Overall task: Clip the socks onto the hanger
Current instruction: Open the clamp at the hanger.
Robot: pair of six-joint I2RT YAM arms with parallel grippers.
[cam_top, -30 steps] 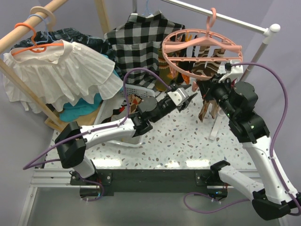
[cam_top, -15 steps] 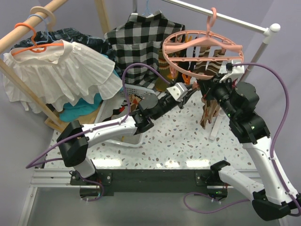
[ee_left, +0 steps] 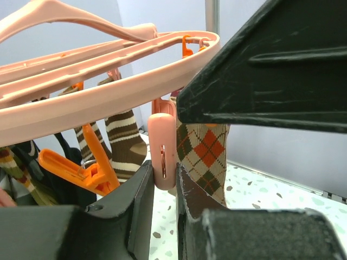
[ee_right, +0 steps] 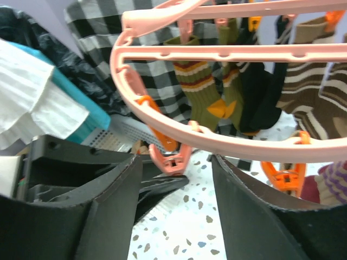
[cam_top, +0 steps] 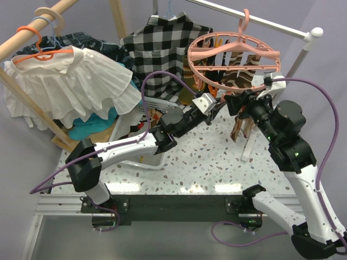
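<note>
Salmon-pink plastic forms the round hanger (cam_top: 198, 54), which hangs by its hook from a pale rail (cam_top: 271, 24) above the far right part of the speckled worktop (cam_top: 217, 157). Several socks are already clipped below the hanger: an argyle sock (ee_left: 207, 154) with orange diamonds, a brown striped sock (ee_left: 126, 142) beside it, and an olive striped sock (ee_right: 196, 86) farther inside the ring. Both arms reach up to the near rim of the hanger. The left tool (ee_left: 164, 173) is just under this rim. Its two fingers are pressed against the sides of a pink peg (ee_left: 162, 142) that dangles from the rim, so the peg is pinched between them. To the left of this peg, also under the rim, an orange peg (ee_left: 81, 165) hangs free. The right tool (ee_right: 176, 162) is below the near rim too, with its fingers spread wide. The pink peg hangs in the gap between them, and neither finger touches it. Seen from above, the two tools are close together under the near edge of the hanger, and the argyle sock hangs near the right tool.
</note>
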